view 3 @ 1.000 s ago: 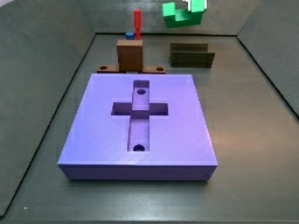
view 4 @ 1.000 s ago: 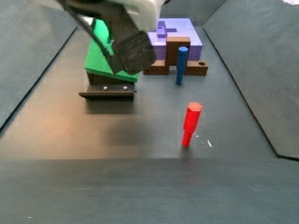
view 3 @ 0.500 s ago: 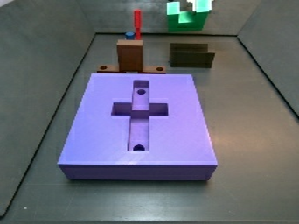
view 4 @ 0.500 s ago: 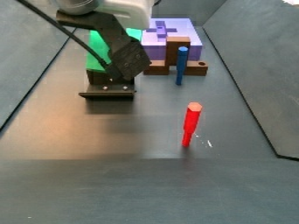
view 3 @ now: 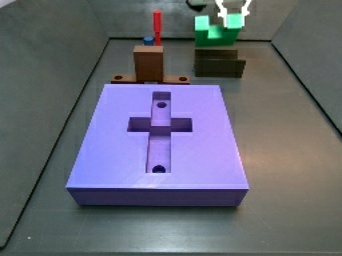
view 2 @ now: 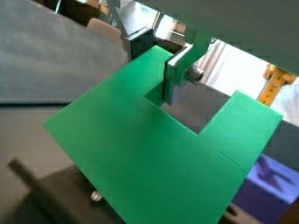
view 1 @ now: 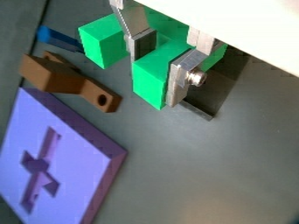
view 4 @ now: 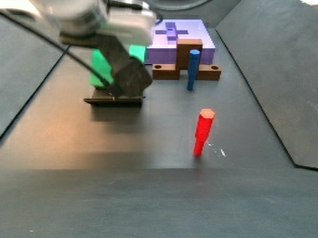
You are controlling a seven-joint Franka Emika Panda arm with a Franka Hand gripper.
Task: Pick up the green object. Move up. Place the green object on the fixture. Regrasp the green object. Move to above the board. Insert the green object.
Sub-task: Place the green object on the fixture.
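The claw [view 1: 158, 54], clamped on the green object [view 1: 158, 77], holds it just above the fixture [view 3: 221, 65], apparently so it can be set down and regrasped.

The pincer [view 1: 162, 54] is showing flat silver finger plates [view 1: 184, 77] with dark pads, one carrying a round screw head. In a side view its body [view 4: 128, 65] is appearing dark beneath a pale grey housing.
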